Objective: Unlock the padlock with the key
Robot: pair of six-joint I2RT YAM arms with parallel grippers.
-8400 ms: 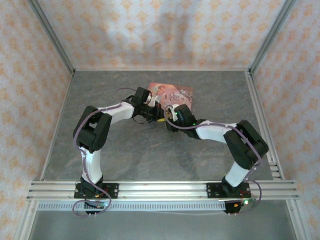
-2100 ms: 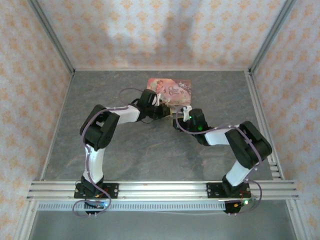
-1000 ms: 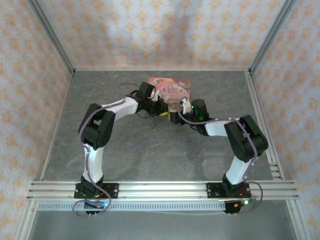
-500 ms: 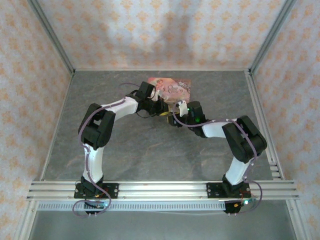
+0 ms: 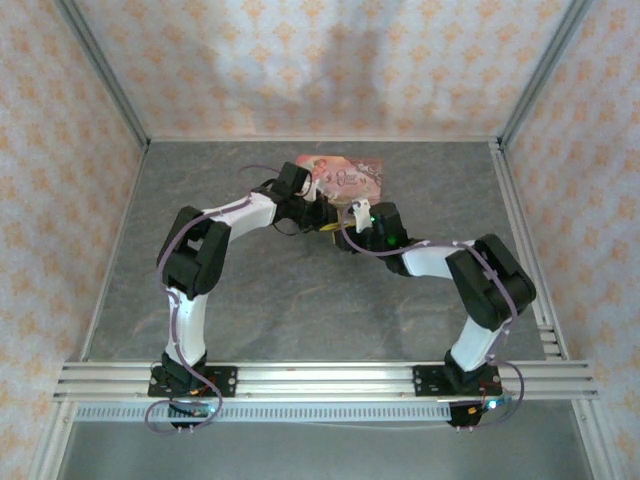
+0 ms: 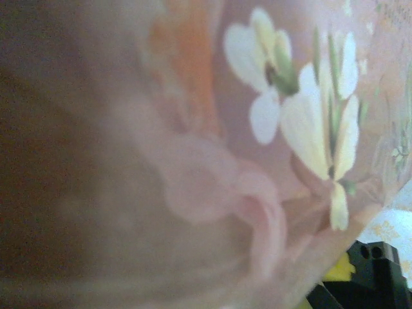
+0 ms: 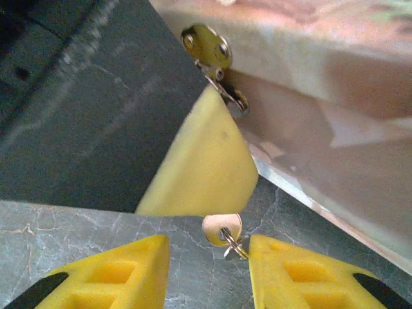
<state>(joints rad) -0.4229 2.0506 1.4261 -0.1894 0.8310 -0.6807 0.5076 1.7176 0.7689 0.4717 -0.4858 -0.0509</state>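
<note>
Where your two arms meet at the near side of the pink picture-lidded tin box (image 5: 345, 175), both tools sit close together over the grey stone-patterned table (image 5: 280, 300), well towards its far end.

Your right gripper (image 7: 207, 244) is spread: its two yellow fingertips (image 7: 138, 267) sit apart, low over the table, with bare table showing in the gap. Just beyond that gap lies the small brownish metal key (image 7: 222, 228). You can see its round head, with a thin wire ring (image 7: 234, 246) through it that reaches towards the right-hand fingertip. The head is near both fingertips, and the right wrist view shows neither closed on it. The blade runs under a yellow finger (image 7: 199, 161) of your left gripper (image 5: 320, 218), so you cannot see it.

That finger comes down beside the pale wall of the tin box, its black body filling the upper left of the right wrist view. Whether the left gripper is pinching anything or standing apart, you cannot tell.

Higher up against the tin wall there is a small brassy metal tab (image 7: 206, 44) with fine links hanging from it down to the top of the yellow finger. What it belongs to is unclear.

From the left wrist you get a blurred close view of white flowers on the pink lid.
</note>
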